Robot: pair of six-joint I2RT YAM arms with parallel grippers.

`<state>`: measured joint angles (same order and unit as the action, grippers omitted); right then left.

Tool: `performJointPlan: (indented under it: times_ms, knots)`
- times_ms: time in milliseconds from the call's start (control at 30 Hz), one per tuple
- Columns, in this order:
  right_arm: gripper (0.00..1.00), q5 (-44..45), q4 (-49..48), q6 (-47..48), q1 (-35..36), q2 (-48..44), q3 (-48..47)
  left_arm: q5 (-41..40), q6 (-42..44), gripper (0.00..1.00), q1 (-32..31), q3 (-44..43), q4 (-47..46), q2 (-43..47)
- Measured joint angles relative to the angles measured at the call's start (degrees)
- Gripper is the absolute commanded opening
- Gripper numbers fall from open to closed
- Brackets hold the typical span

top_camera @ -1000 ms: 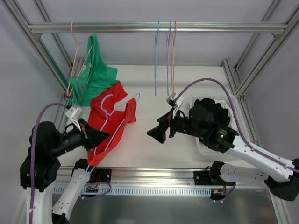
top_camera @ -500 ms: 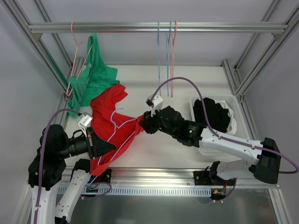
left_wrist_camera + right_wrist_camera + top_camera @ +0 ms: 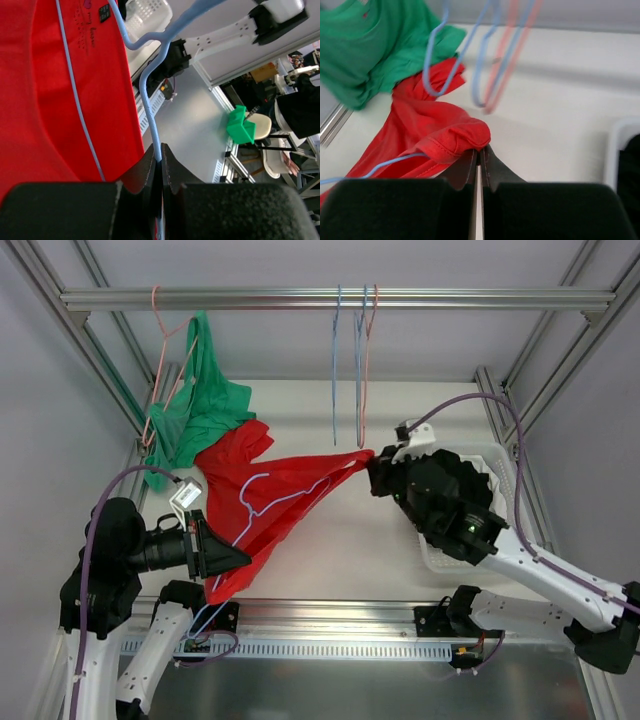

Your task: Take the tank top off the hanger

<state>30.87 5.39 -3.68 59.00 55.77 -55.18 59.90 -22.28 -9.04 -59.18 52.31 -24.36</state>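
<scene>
The red tank top [image 3: 290, 495] is held stretched above the surface [image 3: 340, 540], with a light blue hanger [image 3: 148, 107] inside it. Its bunched edge is pinched by the right tool [image 3: 480, 152]. The hanger's wire is clamped by the left tool [image 3: 161, 155].

Both arms — left arm [image 3: 105, 560], right arm [image 3: 540, 570] — pair white link shells with bulky matte-black joint housings; a purple cable [image 3: 475, 397] loops over each, a small white camera block [image 3: 186, 497] rides each wrist, and the jaws are black wedges
</scene>
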Motion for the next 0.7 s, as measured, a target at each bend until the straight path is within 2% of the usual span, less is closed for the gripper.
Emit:
performJointPlan:
  times_ms: [167,267,433,600,700]
  knots:
    - [0.00,0.8,2.4,0.2,-4.4,-4.0,0.5,3.1,-1.0,0.00,0.0,-7.8,-1.7,-5.5]
    - [0.00,-2.5,4.0,0.4,-4.5,-3.6,0.5,5.7,-3.7,0.00,0.0,-10.9,-7.4,-7.2]
    - [0.00,-7.9,7.3,0.4,-5.2,-5.7,0.5,8.4,-10.7,0.00,0.0,-11.3,-16.9,-8.8]
    - [0.00,-12.9,11.6,0.0,-6.0,-11.9,-2.2,4.8,-19.0,0.00,-1.1,-11.0,-30.2,-10.1]
    - [0.00,-17.1,12.3,-0.7,-6.0,-17.2,-3.9,0.3,-27.4,0.00,-1.5,-7.1,-48.1,-8.5]
